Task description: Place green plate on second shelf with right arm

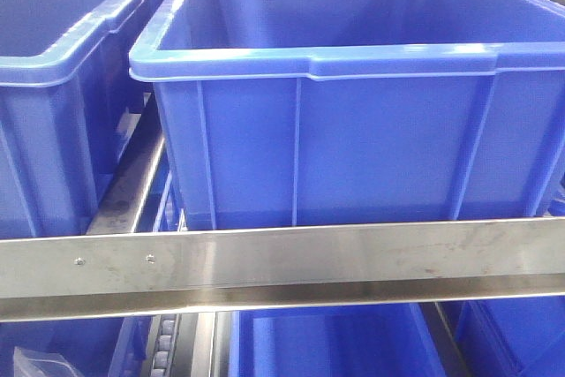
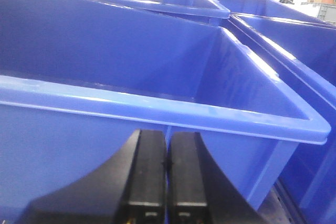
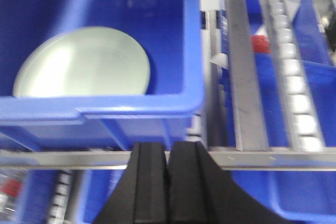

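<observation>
The green plate (image 3: 84,64) lies flat on the floor of a blue bin (image 3: 105,111), seen from above in the right wrist view. My right gripper (image 3: 169,153) is shut with nothing between its fingers, hanging above the steel shelf rail (image 3: 273,157) just in front of that bin's near wall, right of the plate. My left gripper (image 2: 168,142) is also shut and empty, held in front of the outer wall of another blue bin (image 2: 157,114). The plate does not show in the front view or the left wrist view.
A large blue bin (image 1: 353,68) fills the front view on a steel shelf beam (image 1: 282,258), with another bin (image 1: 62,59) to its left and more bins below. Roller tracks (image 3: 291,72) and a bin holding a red item (image 3: 261,44) lie to the right of the plate's bin.
</observation>
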Motion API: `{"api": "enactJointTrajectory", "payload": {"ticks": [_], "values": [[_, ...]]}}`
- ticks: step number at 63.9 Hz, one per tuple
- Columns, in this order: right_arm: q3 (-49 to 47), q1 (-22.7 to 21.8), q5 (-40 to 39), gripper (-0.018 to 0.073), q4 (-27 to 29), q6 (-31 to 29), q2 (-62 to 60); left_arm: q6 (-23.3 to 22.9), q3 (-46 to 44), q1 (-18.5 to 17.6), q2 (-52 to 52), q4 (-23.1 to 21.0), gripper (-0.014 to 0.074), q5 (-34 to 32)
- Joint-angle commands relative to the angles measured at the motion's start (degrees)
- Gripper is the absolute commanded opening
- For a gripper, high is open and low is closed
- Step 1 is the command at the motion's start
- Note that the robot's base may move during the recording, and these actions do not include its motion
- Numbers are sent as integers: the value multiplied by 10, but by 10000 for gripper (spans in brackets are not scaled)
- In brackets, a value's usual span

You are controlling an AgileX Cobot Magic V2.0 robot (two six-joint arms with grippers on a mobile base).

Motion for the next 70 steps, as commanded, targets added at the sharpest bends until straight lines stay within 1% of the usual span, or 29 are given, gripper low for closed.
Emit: {"api": "enactJointTrajectory", "payload": {"ticks": [1, 7, 13, 19, 22, 25, 30, 35, 46, 47, 48, 51, 55, 70], "values": [[-16, -1, -13, 56, -57, -2, 1, -2, 23, -4, -9, -5, 130, -51], [-7, -1, -19, 56, -75, -2, -4, -2, 23, -4, -9, -5, 130, -51], [36, -11, -88, 56, -77, -2, -70, -2, 23, -4, -9, -5, 130, -51], [105, -52, -181, 56, -70, -1, -162, -2, 23, -4, -9, -5, 130, -51], [141, -89, -221, 56, -54, -1, -205, -2, 23, -4, -9, -5, 130, -51], [171, -116, -255, 56, -38, -1, -240, -2, 23, -4, -9, -5, 130, -51], [228, -158, -292, 56, -18, -1, -285, -2, 23, -4, -9, -5, 130, -51], [283, -178, -301, 56, -7, -1, -322, -2, 23, -4, -9, -5, 130, -51], [377, -170, -338, 56, 56, 3, -318, -2, 23, -4, -9, -5, 130, -51], [382, -168, -338, 56, 60, 3, -318, -2, 23, -4, -9, -5, 130, -51], [380, -167, -315, 56, 62, 3, -318, -2, 23, -4, -9, -5, 130, -51], [377, -166, -290, 56, 61, 3, -318, -2, 23, -4, -9, -5, 130, -51], [379, -166, -285, 56, 56, 3, -317, -2, 23, -4, -9, -5, 130, -51], [379, -166, -288, 56, 24, 3, -317, -2, 23, -4, -9, -5, 130, -51]]}}
